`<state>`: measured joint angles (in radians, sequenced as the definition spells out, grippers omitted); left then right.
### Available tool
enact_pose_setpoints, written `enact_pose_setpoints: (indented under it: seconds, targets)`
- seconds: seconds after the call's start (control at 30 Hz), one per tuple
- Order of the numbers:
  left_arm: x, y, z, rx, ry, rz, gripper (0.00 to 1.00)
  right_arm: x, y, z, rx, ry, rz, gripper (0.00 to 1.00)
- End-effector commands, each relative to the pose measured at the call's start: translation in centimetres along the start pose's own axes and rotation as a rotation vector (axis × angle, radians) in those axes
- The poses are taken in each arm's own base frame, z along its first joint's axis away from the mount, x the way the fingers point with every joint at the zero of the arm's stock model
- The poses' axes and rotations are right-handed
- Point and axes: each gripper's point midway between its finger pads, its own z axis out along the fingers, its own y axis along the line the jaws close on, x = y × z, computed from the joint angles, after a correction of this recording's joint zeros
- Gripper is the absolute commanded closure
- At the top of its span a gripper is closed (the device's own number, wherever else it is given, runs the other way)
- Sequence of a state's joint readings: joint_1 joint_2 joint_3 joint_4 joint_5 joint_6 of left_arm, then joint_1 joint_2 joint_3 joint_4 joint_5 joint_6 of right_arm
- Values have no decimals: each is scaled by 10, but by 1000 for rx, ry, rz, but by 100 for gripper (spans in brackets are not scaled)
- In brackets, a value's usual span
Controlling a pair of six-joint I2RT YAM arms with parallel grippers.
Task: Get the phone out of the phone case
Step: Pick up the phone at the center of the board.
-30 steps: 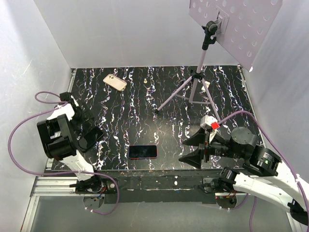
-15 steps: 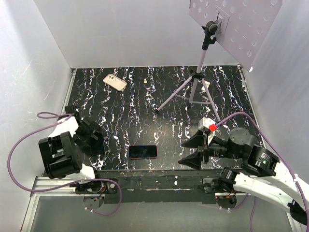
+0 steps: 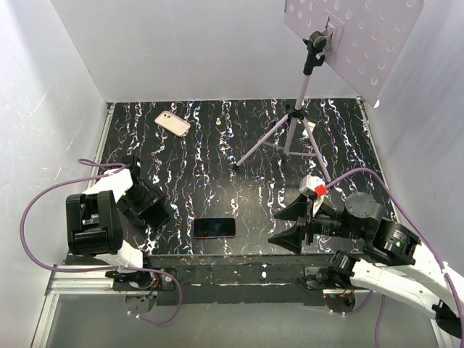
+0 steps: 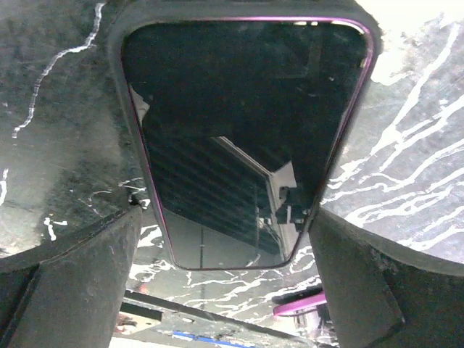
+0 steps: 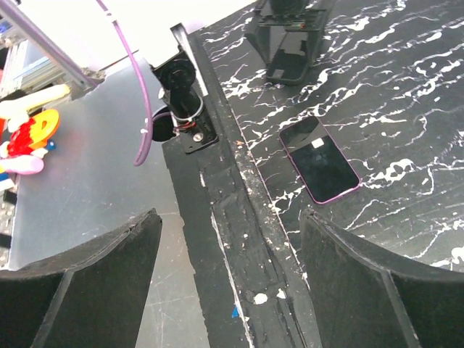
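Left gripper point(image 3: 158, 212) hung low over the near-left part of the black, white-veined table point(image 3: 254, 156), its jaws spread wide and holding nothing. It pointed straight down at a dark phone between its fingers; a second phone lay just to its right with a strip of tabletop showing between them in the overhead view. In the left wrist view the first phone point(image 4: 246, 138) filled most of the frame between the two dark fingers point(image 4: 65, 290), screen up and mirroring the rig above it, with a thin purple rim running round its edge. Whether that rim was the case could not be told.

The second phone lay flat near the table's front edge, long side parallel to it, roughly midway between the two arms.

Right gripper point(image 3: 284, 225) hovered to the second phone's right — well apart from it, jaws open and empty. Its wrist camera looked past its broad black fingers point(image 5: 80, 275) at the scuffed front lip of the table, with that phone point(image 5: 320, 159) beyond.

A pale, phone-shaped item point(image 3: 172, 123) rested at the far-left corner of the table, well away from both arms. A tripod point(image 3: 293, 123) stood at the far right — carrying a perforated white board point(image 3: 362, 29) overhead.
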<state>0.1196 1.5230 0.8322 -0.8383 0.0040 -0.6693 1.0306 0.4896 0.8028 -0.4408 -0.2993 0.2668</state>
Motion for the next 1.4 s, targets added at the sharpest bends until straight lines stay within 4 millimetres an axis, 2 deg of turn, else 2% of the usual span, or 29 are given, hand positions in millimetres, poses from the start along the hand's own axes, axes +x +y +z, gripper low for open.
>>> enact_pose_setpoints:
  seconds: [0.0,0.03,0.07,0.13,0.2,0.23,0.3,0.33,0.5,0.67,0.8,0.97,1.03,1.2,1.3,1.37]
  targets:
    - [-7,37,17,-200,-43,-4,4,-11,-21,-4,148,-53,57,18]
    - [-10,35,17,-202,-46,2,10,-8,-30,-4,201,-40,81,18]
    - [-11,34,19,-202,-38,7,18,-5,-35,-5,232,-23,94,13]
    - [-11,32,24,-201,-22,26,42,2,-46,-4,303,24,132,12]
    - [-12,29,28,-191,-12,36,56,10,-62,-6,405,74,170,12]
    - [-11,28,29,-178,-8,40,66,15,-68,-8,450,105,187,11]
    - [-14,18,25,-122,-27,54,96,24,-82,-10,549,143,230,11]
    - [-17,13,20,-90,-51,58,100,27,-87,-13,591,155,254,11]
    - [-35,-15,-22,95,-206,60,100,26,-99,-14,678,111,318,10]
    - [-35,-57,-77,327,-420,174,100,20,-110,-21,758,-14,406,4]
    - [-12,-100,-119,566,-513,314,100,20,-111,-16,756,-27,446,1]
    - [35,-160,-169,810,-674,731,100,12,-108,-5,688,64,547,2]
    - [63,-178,-183,853,-758,961,100,5,-108,0,595,76,610,4]
    - [129,-198,-211,970,-961,1450,100,-20,-105,3,432,63,635,9]
    - [158,-205,-216,985,-990,1642,100,-35,-100,14,360,105,629,12]
    - [168,-208,-216,975,-1014,1737,100,-37,-100,19,341,154,642,16]
